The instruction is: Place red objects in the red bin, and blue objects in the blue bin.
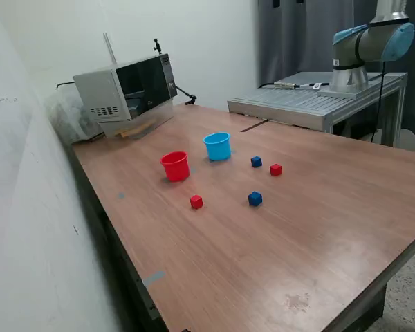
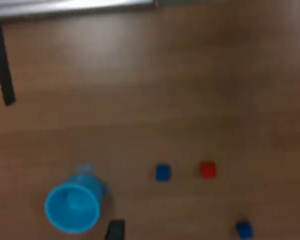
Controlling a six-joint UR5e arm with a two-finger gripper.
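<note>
On the wooden table point(image 1: 297, 228) stand a red cup point(image 1: 175, 166) and a light blue cup point(image 1: 218, 146), side by side. Two red cubes point(image 1: 196, 201) point(image 1: 275, 169) and two dark blue cubes point(image 1: 256, 161) point(image 1: 255, 198) lie loose near them. The wrist view looks down on the blue cup point(image 2: 72, 207), a blue cube point(image 2: 163, 172), a red cube point(image 2: 208, 170) and a second blue cube point(image 2: 244, 229). The gripper point(image 2: 211, 232) shows only as two dark fingertips point(image 2: 115, 229) far apart at the picture's edge, open and empty, high above the table. The red cup is out of the wrist view.
A microwave point(image 1: 128, 86) stands at the table's far corner on the exterior view's left. A grey metal platform point(image 1: 311, 104) carries the arm's base point(image 1: 370, 41) on the exterior view's right. A dark strip point(image 2: 2, 65) lies on the table near the platform.
</note>
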